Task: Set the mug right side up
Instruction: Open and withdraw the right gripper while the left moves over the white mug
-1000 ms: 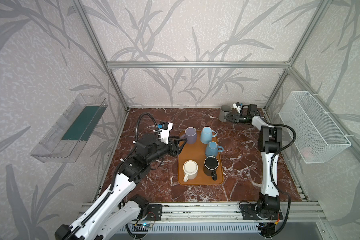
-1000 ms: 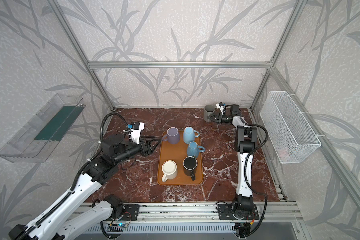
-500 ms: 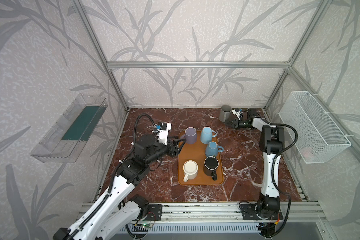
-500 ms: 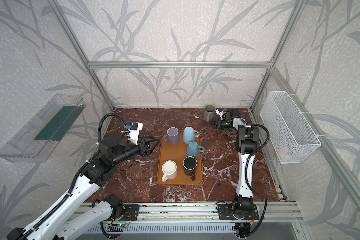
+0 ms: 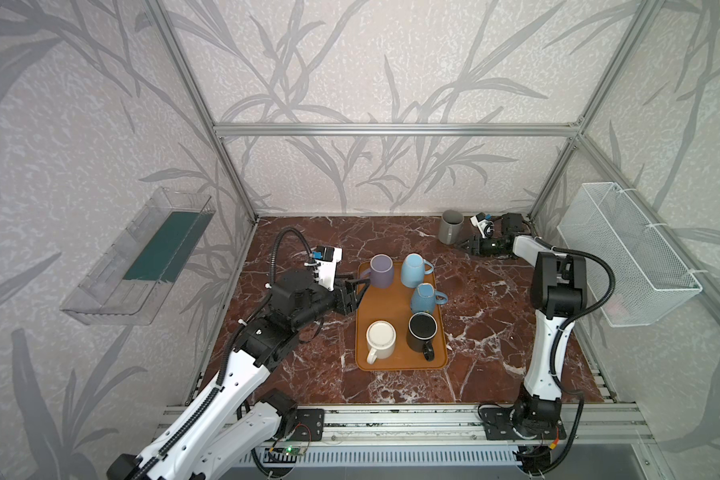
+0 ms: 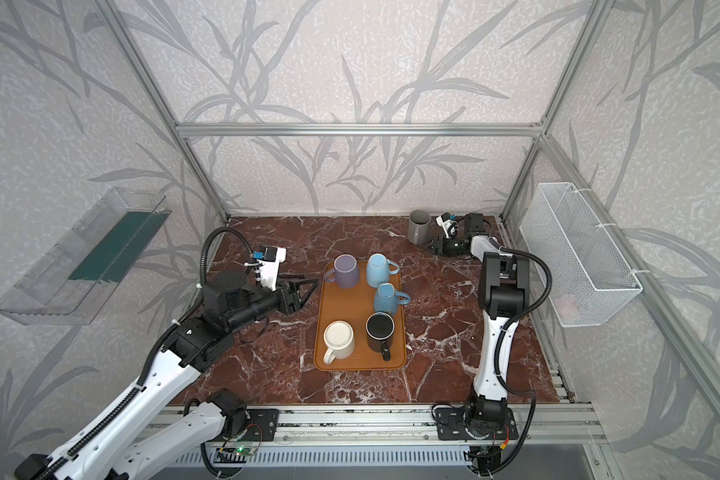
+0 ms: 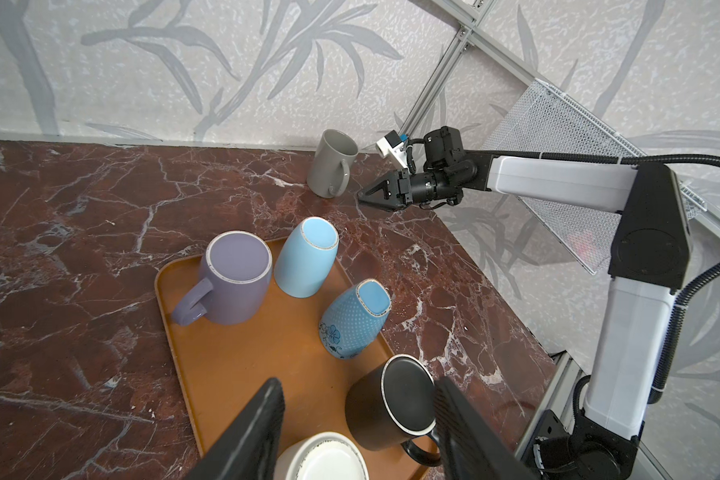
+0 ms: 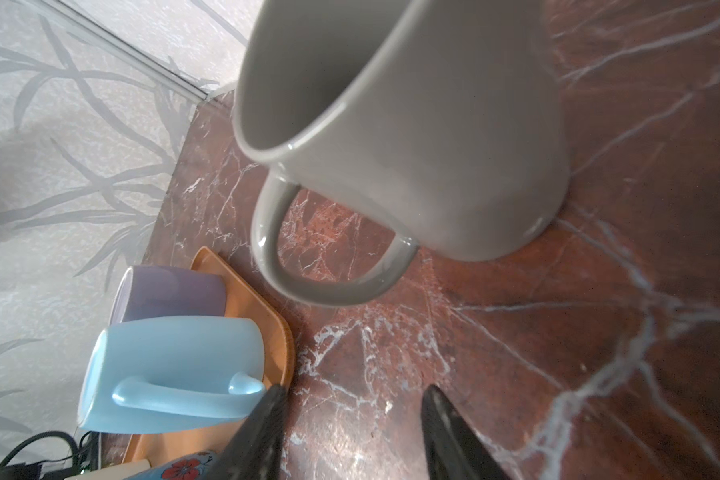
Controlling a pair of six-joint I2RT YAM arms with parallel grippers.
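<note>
- The grey mug [image 5: 451,226] stands mouth-up on the marble, upper right in both top views, so the turning looks done.
- The right gripper [image 5: 460,246] sits just beside it, jaws spread and empty, clear of the handle.
- The left gripper [image 5: 358,293], spread and empty, hovers at the orange tray [image 5: 385,307]'s left edge, probably ready for the upside-down purple mug [image 5: 381,270].

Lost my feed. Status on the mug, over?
Right gripper open, empty, beside gray mug. Gray mug upright on table, back right. Left gripper open, empty, by purple mug at tray edge. Nothing in the way.
</note>
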